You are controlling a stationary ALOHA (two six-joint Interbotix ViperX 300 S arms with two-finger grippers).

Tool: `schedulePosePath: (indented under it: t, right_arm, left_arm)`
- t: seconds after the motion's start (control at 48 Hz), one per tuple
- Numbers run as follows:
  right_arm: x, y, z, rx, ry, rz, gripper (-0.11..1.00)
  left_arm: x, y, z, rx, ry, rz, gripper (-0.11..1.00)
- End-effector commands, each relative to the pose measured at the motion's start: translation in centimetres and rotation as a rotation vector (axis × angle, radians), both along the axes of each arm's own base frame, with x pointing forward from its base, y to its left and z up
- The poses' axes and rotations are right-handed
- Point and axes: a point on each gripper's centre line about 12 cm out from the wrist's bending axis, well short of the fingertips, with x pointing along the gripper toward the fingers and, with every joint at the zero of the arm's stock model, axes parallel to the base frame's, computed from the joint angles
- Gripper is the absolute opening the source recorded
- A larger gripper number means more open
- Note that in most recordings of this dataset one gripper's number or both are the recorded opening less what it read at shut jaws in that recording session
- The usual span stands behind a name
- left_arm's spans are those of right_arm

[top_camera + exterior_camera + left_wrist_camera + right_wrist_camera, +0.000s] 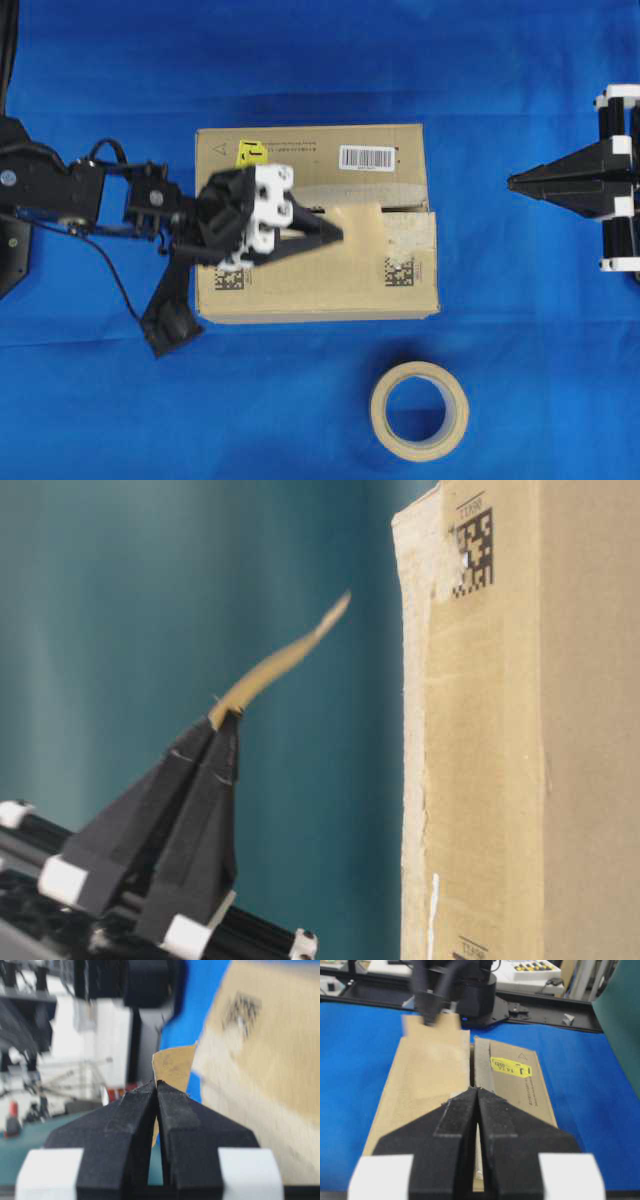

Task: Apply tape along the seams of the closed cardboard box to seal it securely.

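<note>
The left claw (335,237) is clamped on the tape (385,235) — a tan, flat rectangle held above the cardboard box (400,290), which sits at centre. The right claw (512,181), at 3 o'clock, is pressed together — holding nothing.

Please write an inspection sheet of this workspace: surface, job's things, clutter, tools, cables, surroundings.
Surface: blue cloth covers the table.
Job's things: cardboard box lies flat, flaps closed; the seam between the flaps shows beside the arm; a short tape piece hangs from the left tool, above the box.
Clutter: tape roll lies on the cloth, apart from the box; an old pale tape strip lies along the seam.
Tools: left tool is shut on the tape piece; right tool is shut, holds nothing, apart from the box.
Cables: black cable loops at the left arm.
Surroundings: blurred equipment behind the table in the wrist views.
</note>
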Motion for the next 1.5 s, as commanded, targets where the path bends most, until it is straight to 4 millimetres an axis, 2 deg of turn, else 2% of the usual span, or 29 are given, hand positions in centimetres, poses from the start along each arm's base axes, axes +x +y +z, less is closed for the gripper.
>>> schedulePosePath:
  t: [0.0, 0.479, 0.729, 1.084, 1.271, 1.479]
  right_arm:
    - [0.3, 0.0, 1.2, 0.000, -0.037, 0.001, 0.02]
    - [0.3, 0.0, 1.2, -0.012, -0.034, 0.002, 0.02]
    - [0.5, 0.0, 0.8, -0.012, -0.024, 0.001, 0.02]
    - [1.2, -0.1, 0.4, -0.011, -0.014, -0.004, 0.02]
    - [1.9, -0.3, 0.0, 0.002, -0.006, -0.014, 0.02]
    - [3.9, -0.6, -0.7, 0.007, 0.006, -0.029, 0.02]
  left_arm:
    - [-0.4, 0.8, 1.0, -0.003, -0.018, 0.022, 0.00]
    - [-1.8, 2.4, -2.1, -0.013, 0.129, 0.068, 0.00]
    - [-2.4, 2.4, -3.1, -0.011, 0.206, 0.066, 0.00]
    - [-2.1, 2.4, -4.9, 0.010, 0.271, 0.056, 0.00]
    - [-1.9, 2.5, -5.7, 0.012, 0.296, 0.057, 0.00]
    - [-2.0, 2.7, -6.3, 0.013, 0.311, 0.062, 0.00]
